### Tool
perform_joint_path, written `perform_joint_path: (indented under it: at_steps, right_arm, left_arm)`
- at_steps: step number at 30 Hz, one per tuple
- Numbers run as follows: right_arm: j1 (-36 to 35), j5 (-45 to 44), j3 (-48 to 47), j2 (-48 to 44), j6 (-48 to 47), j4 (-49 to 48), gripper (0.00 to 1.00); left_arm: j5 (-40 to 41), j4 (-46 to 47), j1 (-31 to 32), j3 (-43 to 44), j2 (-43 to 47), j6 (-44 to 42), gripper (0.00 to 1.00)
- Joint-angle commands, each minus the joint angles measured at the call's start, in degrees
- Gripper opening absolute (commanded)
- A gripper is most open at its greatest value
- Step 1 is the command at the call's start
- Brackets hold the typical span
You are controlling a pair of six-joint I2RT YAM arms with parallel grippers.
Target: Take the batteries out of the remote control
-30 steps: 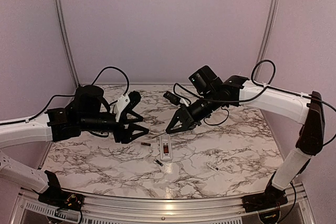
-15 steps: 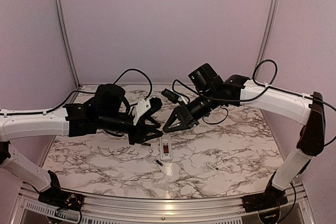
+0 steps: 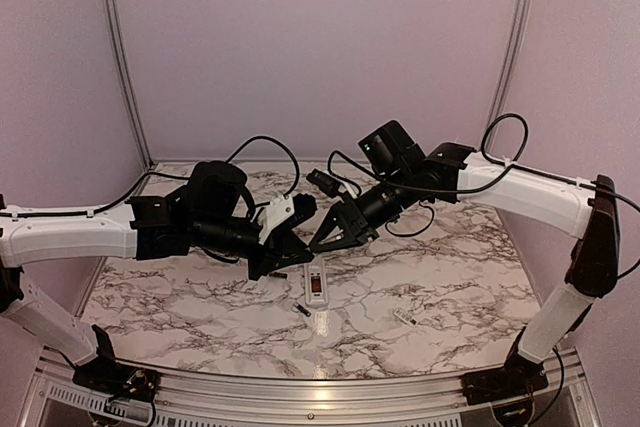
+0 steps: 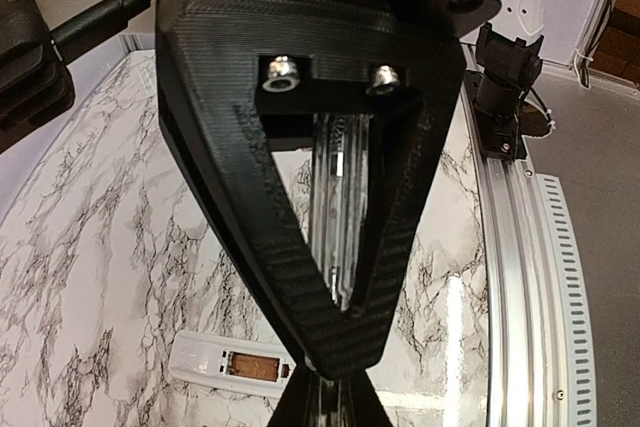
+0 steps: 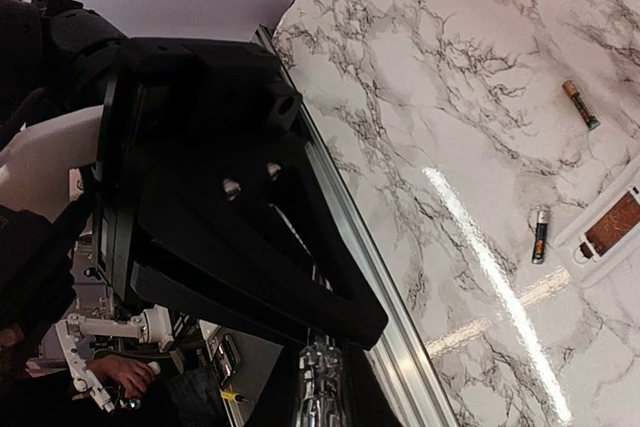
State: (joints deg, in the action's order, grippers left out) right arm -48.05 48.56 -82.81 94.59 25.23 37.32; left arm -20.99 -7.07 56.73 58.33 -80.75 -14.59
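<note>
Marble-patterned surface (image 3: 180, 319), lilac walls behind, aluminium rail along the near edge.

Left gripper (image 4: 335, 375) hung high above the table. Its jaws looked drawn together with a thin clear object between them, so I judged it was holding that.

First battery (image 5: 580, 104) lay loose on the surface, left of the remote and a little apart from it. Second battery (image 3: 303, 309) lay just beside the remote's near end.

The remote lay flat at centre, open side up. The recess showed reddish-brown and I saw no cell in it. Judgement: it was turned this way to give access from above, and both cells were already out.

Right gripper (image 5: 335, 367) was pinched closed on the same object, poised over the remote's far end close to the left one.

Small white chip (image 3: 403, 317), probably the cover, lay well to the right, out of the work area.

Writing: none legible. The band on the second battery was too small to read.
</note>
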Motion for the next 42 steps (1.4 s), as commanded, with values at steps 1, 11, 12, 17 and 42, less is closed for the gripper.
perform_joint_path:
  at_steps: [1, 11, 12, 17, 42]
  right_arm:
    - [-0.64, -0.91, -2.15, -1.05, 0.97, -2.74, 0.0]
    - [-0.55, -8.84, -4.65, -1.79, 1.09, -1.37, 0.41]
    - [-0.51, -10.26, -5.25, -1.78, 0.91, -0.79, 0.45]
    - [0.26, -15.6, -6.85, -2.19, 0.5, 1.02, 0.61]
    - [5.85, -22.77, -4.75, -5.67, -0.11, 3.61, 0.98]
  left_arm:
    - [0.35, -1.94, 0.74, 1.53, 0.21, 0.74, 0.0]
    - [3.2, -2.21, 0.93, -2.09, 4.4, 5.85, 0.0]
    - [3.61, -1.99, 0.93, -2.95, 5.09, 6.62, 0.0]
    - [7.88, -0.57, 0.93, -7.26, 9.26, 11.02, 0.0]
    - [27.97, -4.01, -9.52, -20.6, 21.08, 28.25, 0.0]
